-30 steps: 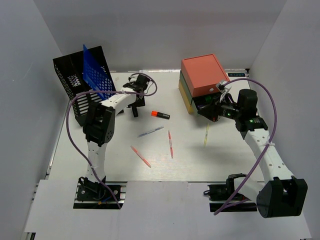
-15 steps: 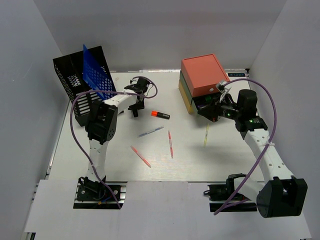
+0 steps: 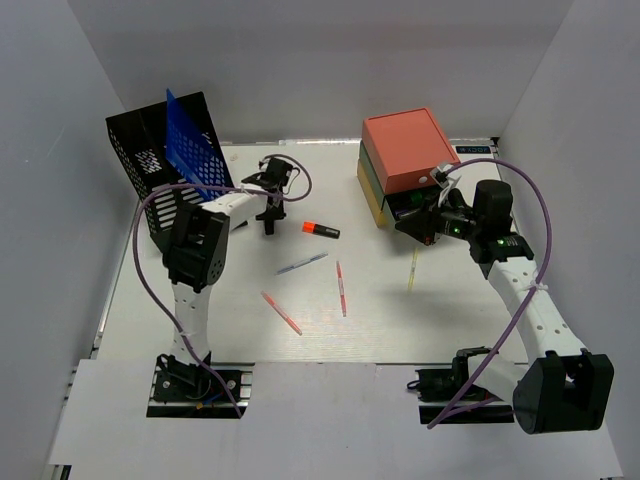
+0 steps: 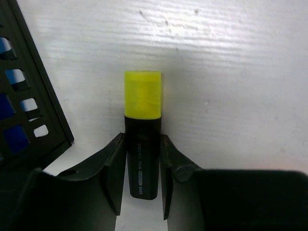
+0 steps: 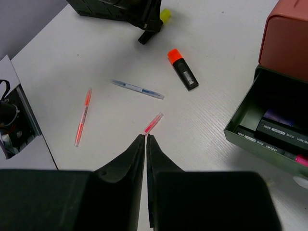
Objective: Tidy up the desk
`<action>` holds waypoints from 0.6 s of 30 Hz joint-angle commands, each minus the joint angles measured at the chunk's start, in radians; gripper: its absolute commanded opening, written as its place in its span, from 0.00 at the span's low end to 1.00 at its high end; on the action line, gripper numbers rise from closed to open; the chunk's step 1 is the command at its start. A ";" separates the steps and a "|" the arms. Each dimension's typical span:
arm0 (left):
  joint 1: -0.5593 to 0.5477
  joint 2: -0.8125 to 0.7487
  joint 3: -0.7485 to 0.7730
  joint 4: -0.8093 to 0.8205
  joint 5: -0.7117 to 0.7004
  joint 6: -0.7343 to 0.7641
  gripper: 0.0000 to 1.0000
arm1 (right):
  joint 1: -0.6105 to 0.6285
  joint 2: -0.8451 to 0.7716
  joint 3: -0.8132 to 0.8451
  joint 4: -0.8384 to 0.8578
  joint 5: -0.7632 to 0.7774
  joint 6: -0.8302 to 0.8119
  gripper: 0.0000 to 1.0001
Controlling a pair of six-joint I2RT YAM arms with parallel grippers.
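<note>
1. Gripping the yellow highlighter (image 4: 143,96) by its black body, my left gripper (image 4: 142,144) has both fingers against its sides as far as the left wrist view shows. The cap end sticks out well past the fingertips.
2. My right gripper (image 5: 145,139) is closed on nothing, hovering over the table (image 3: 380,320). The white table fills the centre of the top view and carries everything else.
3. Risk: the hold sits on a smooth barrel, so if the squeeze is light the highlighter could slide or swing cap-down when I lift.
4. Risk: the black mesh rack (image 4: 48,103) stands just beside my left finger at the left edge of the frame. A lift that drifts that way could catch its rim.
5. Risk: loose pens lie in the middle of the table, the blue pen (image 5: 137,89) among them. A low carry could knock them.
6. Only the left wrist view shows the finger contact; from the top view that grip is too small to judge.
7. The right wrist view looks into the open green drawer (image 5: 269,130) at its right edge, with markers already inside. It also shows the orange highlighter (image 5: 183,70) lying apart from the drawer.
</note>
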 commanded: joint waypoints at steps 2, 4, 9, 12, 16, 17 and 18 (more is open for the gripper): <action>-0.028 -0.146 -0.049 0.047 0.148 0.142 0.00 | -0.011 -0.008 -0.001 0.032 0.007 -0.031 0.15; -0.028 -0.267 -0.110 0.142 0.292 0.200 0.00 | -0.015 -0.017 0.001 0.032 0.010 -0.038 0.24; -0.051 -0.510 -0.280 0.360 0.629 0.315 0.00 | -0.036 -0.054 -0.002 0.043 0.014 -0.066 0.29; -0.073 -0.614 -0.348 0.477 0.745 0.368 0.01 | -0.060 -0.074 0.008 0.027 0.078 -0.100 0.00; -0.120 -0.634 -0.345 0.592 0.871 0.372 0.02 | -0.091 -0.107 0.008 0.030 0.178 -0.089 0.00; -0.133 -0.618 -0.335 0.612 0.891 0.368 0.02 | -0.097 -0.114 0.007 0.037 0.200 -0.077 0.00; -0.159 -0.608 -0.331 0.662 0.900 0.356 0.03 | -0.099 -0.123 0.005 0.041 0.235 -0.054 0.00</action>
